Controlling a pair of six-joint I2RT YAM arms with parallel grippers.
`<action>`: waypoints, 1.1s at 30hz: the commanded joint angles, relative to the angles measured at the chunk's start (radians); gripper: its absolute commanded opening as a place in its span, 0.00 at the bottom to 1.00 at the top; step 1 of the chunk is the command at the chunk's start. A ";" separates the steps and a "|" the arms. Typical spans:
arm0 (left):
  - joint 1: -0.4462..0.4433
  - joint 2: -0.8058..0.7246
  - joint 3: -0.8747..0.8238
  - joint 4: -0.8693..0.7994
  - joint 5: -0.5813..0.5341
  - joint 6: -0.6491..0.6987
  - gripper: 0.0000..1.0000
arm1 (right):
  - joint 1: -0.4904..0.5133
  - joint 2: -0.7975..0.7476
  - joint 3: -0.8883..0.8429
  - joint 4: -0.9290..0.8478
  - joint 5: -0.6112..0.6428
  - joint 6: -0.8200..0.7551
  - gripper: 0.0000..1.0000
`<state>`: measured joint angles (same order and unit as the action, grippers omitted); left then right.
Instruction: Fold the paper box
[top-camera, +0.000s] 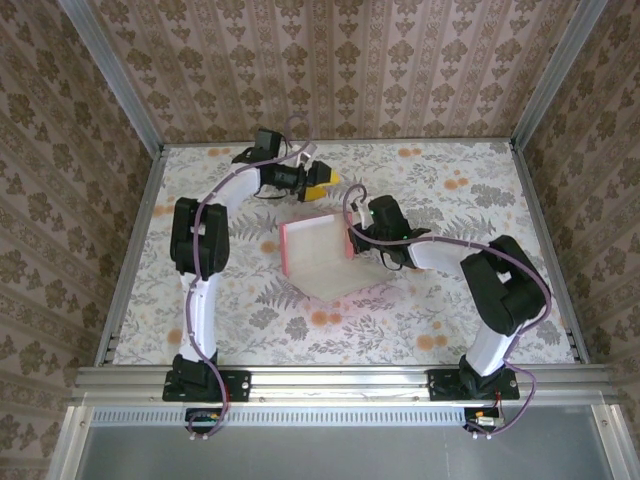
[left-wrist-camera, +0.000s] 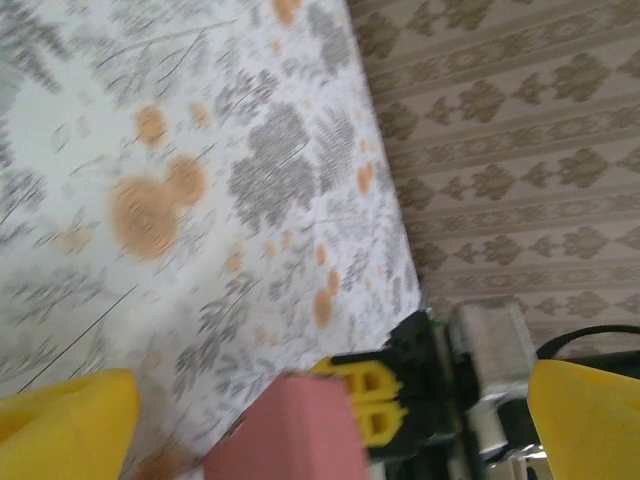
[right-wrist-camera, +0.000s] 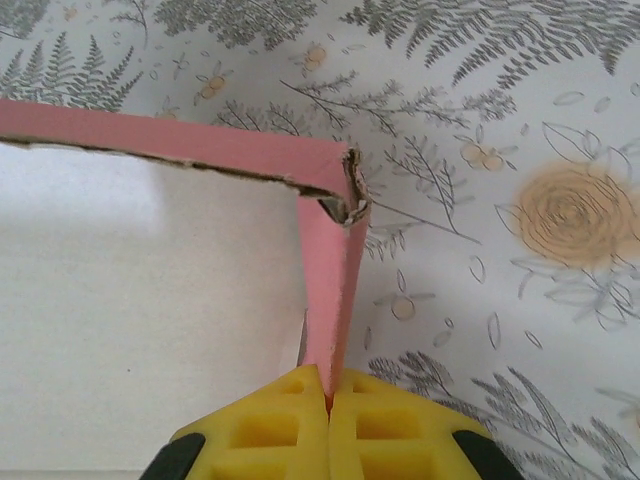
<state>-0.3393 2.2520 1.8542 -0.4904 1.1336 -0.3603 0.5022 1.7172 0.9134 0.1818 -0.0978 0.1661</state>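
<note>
1. Top view: the paper box (top-camera: 318, 258) lies near the middle of the bench (top-camera: 230, 322), pale inner side up, with pink walls raised along its left and far sides. The right hand (top-camera: 352, 238) is in at the box's right side, pinching card. My read is that it is standing a flap up while the base lies flat. The left hand (top-camera: 322, 178) hovers toward the bench's far edge, just beyond the box, spread open and grasping nothing. It is moving, clear of the fold, yet near enough to press the next flap.

2. Left wrist view, rather blurred: the yellow fingers (left-wrist-camera: 70, 425) sit wide apart at the lower corners, released. Between them a pink corner of the box pokes up, and behind it is the right hand's yellow-and-black tip. The patterned bench runs off to the wallpapered wall (left-wrist-camera: 520, 150).

3. Right wrist view: the right hand is clenched tight on the upright pink flap (right-wrist-camera: 325, 280), with the pads meeting edge-on across the thin card. The flap joins another pink wall at a corner (right-wrist-camera: 350, 195) that looks ragged and creased. Holding it square probably lines up that corner, and a hard pull could tear it.
</note>
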 joint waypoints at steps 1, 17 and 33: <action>0.006 -0.030 0.056 -0.281 -0.097 0.223 0.99 | 0.007 -0.036 -0.019 -0.146 0.082 -0.036 0.08; -0.009 -0.585 -0.438 -0.207 -0.527 0.166 0.96 | 0.125 -0.113 0.183 -0.756 0.188 -0.214 0.08; -0.099 -0.959 -0.927 -0.029 -0.672 0.018 0.93 | 0.205 0.026 0.349 -1.020 0.181 -0.367 0.19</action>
<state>-0.4213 1.3159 0.9600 -0.5716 0.5030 -0.3038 0.7017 1.7100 1.2129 -0.7467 0.0685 -0.1619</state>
